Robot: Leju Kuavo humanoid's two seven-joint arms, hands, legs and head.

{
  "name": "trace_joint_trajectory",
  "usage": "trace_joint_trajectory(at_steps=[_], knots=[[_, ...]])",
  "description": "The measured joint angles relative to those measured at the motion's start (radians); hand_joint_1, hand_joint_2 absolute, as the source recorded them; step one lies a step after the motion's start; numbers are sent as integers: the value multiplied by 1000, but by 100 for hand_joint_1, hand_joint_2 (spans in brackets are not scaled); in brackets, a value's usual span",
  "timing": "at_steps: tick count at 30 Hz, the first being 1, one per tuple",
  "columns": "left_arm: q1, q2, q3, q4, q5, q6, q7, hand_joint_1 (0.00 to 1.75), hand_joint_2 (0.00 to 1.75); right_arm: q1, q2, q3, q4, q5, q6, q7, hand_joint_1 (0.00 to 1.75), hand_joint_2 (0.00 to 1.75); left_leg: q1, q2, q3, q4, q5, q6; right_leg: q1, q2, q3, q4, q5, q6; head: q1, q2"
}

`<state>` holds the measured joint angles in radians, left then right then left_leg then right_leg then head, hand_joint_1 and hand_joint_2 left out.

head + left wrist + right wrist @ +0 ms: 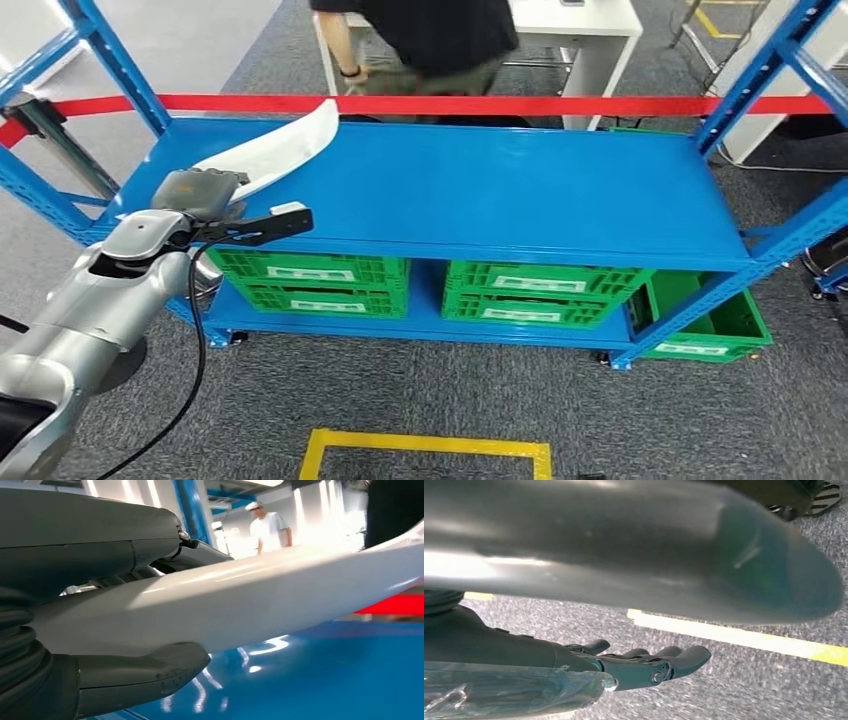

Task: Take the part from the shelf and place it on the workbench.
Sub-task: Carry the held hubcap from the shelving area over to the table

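Observation:
A long, curved white part lies across the far left of the blue shelf's top board. My left hand is at its near end and grips it. In the left wrist view the white part runs between my thick thumb on one side and my dark fingers on the other, just above the shiny blue board. My right hand hangs over the grey carpet with its fingers stretched out and nothing in them.
Green crates fill the lower shelf board, and another green crate stands at the right end. A red tape runs behind the shelf. A person stands beyond it by a white table. Yellow floor marking lies close in front.

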<state>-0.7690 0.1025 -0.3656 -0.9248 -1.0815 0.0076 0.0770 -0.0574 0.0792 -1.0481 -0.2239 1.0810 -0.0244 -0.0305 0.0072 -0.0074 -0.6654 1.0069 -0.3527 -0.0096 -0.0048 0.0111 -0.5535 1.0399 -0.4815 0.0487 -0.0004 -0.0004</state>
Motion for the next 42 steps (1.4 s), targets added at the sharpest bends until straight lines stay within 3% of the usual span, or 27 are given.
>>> trace_joint_trajectory(at_steps=[3, 5, 7, 8, 9, 10, 11, 13, 15, 16, 17, 20, 21, 22, 26, 31, 34, 35, 37, 40, 41, 42], knots=[[-1, 1, -1, 0, 7, -12, -4, 175, 175, 0, 0, -2, 0, 3, 0, 0, 0, 0, 2, 0, -4, -6, 7, -19, 0, -1, -12, -10, 21, -23, 0, 0], [-2, 3, -1, 0, 13, -21, -8, 175, 175, -1, 0, -3, -1, 4, 1, 0, 0, 0, 3, 0, -25, 42, -50, -28, -4, -3, -22, -20, 44, -37, -1, 0], [-2, 4, -1, 1, 14, -26, -10, 175, 175, -1, -1, -4, -2, 4, 1, 0, 0, 0, 4, 0, -65, 165, -140, -34, -5, -4, -43, -21, 63, -41, -2, 0], [-2, 5, -1, 2, 14, -27, -11, 175, 175, 0, -1, -4, -2, 4, 1, 0, 0, 0, 4, 0, -81, 224, -168, -37, -5, -4, -54, -21, 71, -40, -3, 0], [-1, 5, -2, 3, 14, -29, -11, 175, 175, 1, -1, -4, -2, 4, 2, 0, 0, 0, 4, 0, -84, 257, -176, -39, -5, -5, -65, -21, 79, -39, -3, 0], [0, 5, -2, 3, 14, -29, -12, 175, 175, 1, -1, -4, -2, 4, 2, 0, 0, 0, 4, 0, -68, 253, -167, -40, -6, -5, -75, -21, 87, -38, -3, 0], [0, 6, -2, 4, 14, -29, -12, 175, 175, 1, 0, -4, -2, 4, 2, 0, 0, 0, 4, 1, -33, 213, -147, -40, -7, -5, -84, -20, 94, -35, -3, 0], [-3, 6, -2, 4, 14, -30, -12, 175, 175, 1, -1, -4, -3, 5, 3, 0, 0, 0, 6, 1, 64, 84, -115, -39, -8, -5, -97, -17, 106, -25, -4, 0], [-7, 6, -5, 4, 14, -31, -12, 175, 175, 0, -2, -5, -5, 6, 2, 0, 0, 0, 6, -1, 114, 8, -111, -29, -4, -3, -104, -15, 115, -14, -4, 0], [-8, 5, -6, 4, 14, -33, -12, 175, 175, 0, -3, -5, -5, 7, 2, 0, 0, 0, 5, -4, 114, 0, -112, -21, -3, -3, -107, -15, 117, -11, -4, 0], [-8, 6, -8, 4, 15, -34, -12, 175, 175, 1, -3, -6, -6, 7, 2, 0, 0, 0, 5, -4, 111, -1, -111, -17, -2, -3, -107, -16, 117, -15, -3, 0], [-9, 7, -12, 5, 15, -36, -12, 175, 175, 4, -4, -11, -6, 8, 2, 0, 0, 0, 3, -5, 106, -3, -103, -6, -2, -3, -111, -26, 120, -42, 2, 0], [-9, 7, -13, 5, 15, -37, -12, 175, 175, 4, -4, -12, -6, 8, 2, 0, 0, 0, 2, -5, 104, -3, -100, -2, -2, -3, -111, -30, 126, -44, 3, 0], [-9, 7, -14, 6, 15, -37, -12, 175, 175, 4, -4, -13, -6, 8, 2, 0, 0, 0, 1, -6, 102, -3, -98, 2, -2, -3, -110, -34, 133, -42, 4, 0], [-9, 8, -16, 7, 15, -38, -13, 175, 175, 4, -4, -14, -6, 8, 2, 0, 0, 0, -1, -6, 90, -2, -88, 8, -6, -3, -109, -47, 161, -8, 4, 0], [-9, 8, -18, 7, 15, -38, -13, 175, 175, 5, -4, -14, -6, 8, 2, 0, 0, 0, -2, -5, 83, 0, -86, 9, -7, -3, -115, -51, 166, 3, 4, 0], [-10, 8, -19, 8, 19, -39, -13, 175, 175, 5, -2, -14, -6, 10, 2, 0, 0, 0, -3, -5, 81, -7, -75, 20, -10, -2, -115, -61, 176, 18, 3, 0], [-11, 7, -20, 8, 21, -39, -12, 175, 175, 5, -2, -14, -6, 11, 2, 0, 0, 0, -1, -4, 84, -17, -66, 26, -11, -2, -119, -59, 171, 23, 3, 0], [-13, 4, -21, 8, 24, -39, -12, 175, 175, 5, -3, -15, -6, 11, 1, 0, 0, 0, 6, 0, 88, -38, -50, 29, -10, -3, -148, 3, 123, 25, 6, 0], [-12, 2, -24, 10, 25, -40, -11, 175, 175, 7, -2, -15, -6, 12, 1, 0, 0, 0, 7, 5, 82, -40, -43, 25, -15, -3, -218, 198, 20, 31, 9, 0], [-11, 2, -25, 10, 27, -40, -10, 175, 175, 8, -2, -15, -6, 12, 1, 0, 0, 0, 9, 5, 79, -40, -41, 21, -18, -3, -222, 226, 10, 34, 9, 0], [-10, 1, -26, 11, 29, -40, -10, 175, 175, 8, -2, -15, -6, 13, 2, 0, 0, 0, 12, 5, 76, -39, -39, 16, -21, -4, -206, 214, 17, 38, 9, 0]])
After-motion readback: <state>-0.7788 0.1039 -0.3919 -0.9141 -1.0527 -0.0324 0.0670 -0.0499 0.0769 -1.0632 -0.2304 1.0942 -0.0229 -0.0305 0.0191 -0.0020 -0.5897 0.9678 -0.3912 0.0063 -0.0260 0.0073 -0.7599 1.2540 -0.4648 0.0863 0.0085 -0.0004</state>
